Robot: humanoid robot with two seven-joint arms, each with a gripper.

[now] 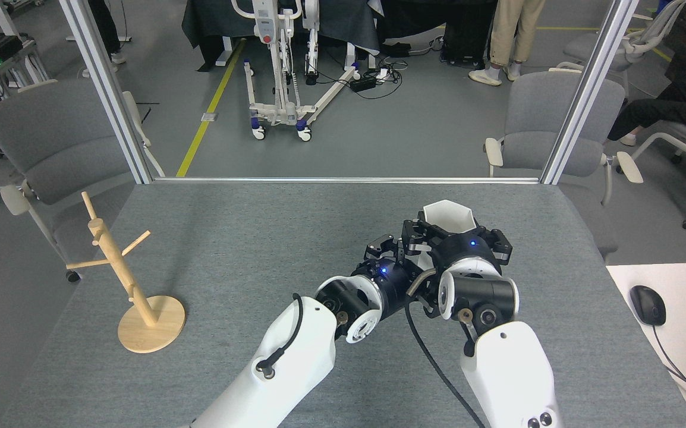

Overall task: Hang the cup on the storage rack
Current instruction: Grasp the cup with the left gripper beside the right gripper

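Cup (449, 216) within right hand (456, 241)

Robotics lab, wheeled lift stand (277, 65), floor cables (373, 80), yellow floor tape (209, 110), office chairs (548, 119)

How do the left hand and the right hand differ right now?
The right hand is wrapped around the white cup; the left hand holds nothing. The right hand's fingers are nearly closed, gripping the cup, while the left hand's fingers are wide open, just beside the cup's left side. Both are black with a blue light, over the table's right half, far from the storage rack.
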